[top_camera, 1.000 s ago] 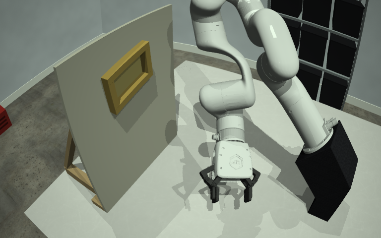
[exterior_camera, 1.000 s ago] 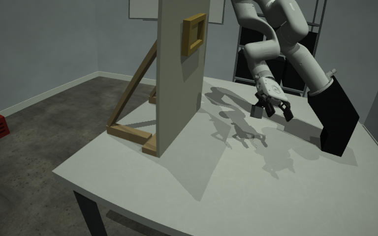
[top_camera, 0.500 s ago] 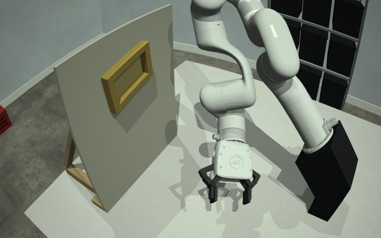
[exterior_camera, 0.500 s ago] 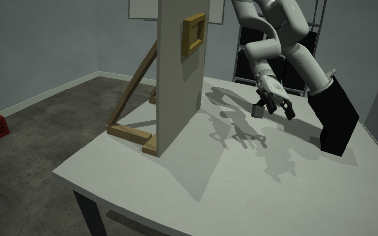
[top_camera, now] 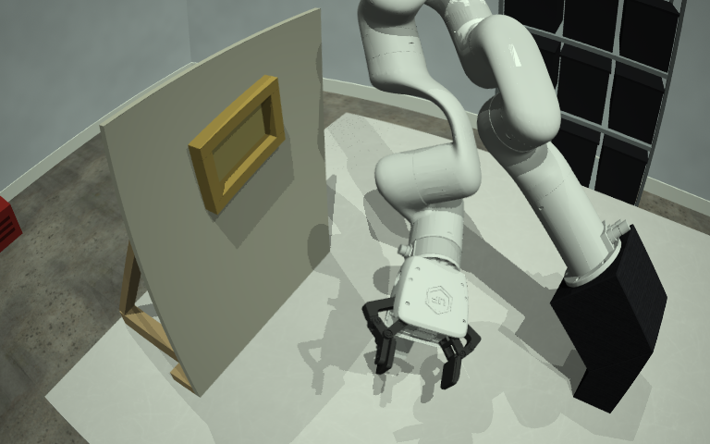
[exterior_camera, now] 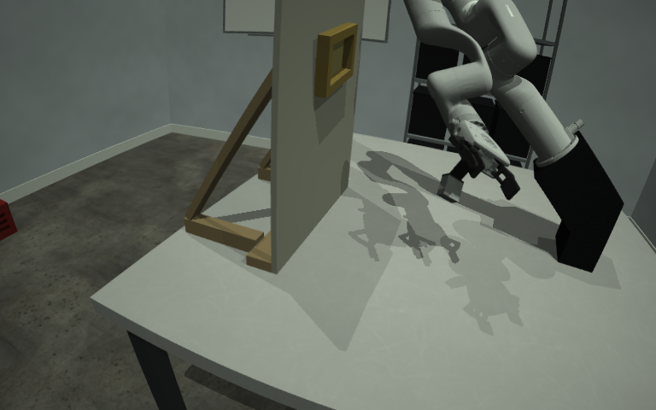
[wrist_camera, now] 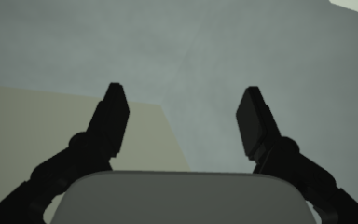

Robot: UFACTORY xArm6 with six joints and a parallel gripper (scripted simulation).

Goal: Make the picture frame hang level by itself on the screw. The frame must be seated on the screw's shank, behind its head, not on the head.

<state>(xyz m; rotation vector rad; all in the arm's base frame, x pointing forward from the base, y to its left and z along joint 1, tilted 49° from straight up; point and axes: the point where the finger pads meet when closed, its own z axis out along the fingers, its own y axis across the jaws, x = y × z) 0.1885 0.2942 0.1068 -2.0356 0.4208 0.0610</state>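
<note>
Black bins fill shelves behind the wide-open, empty claw, contents indistinct.

The claw has swung slightly, its fingers now angled differently above the table.
</note>
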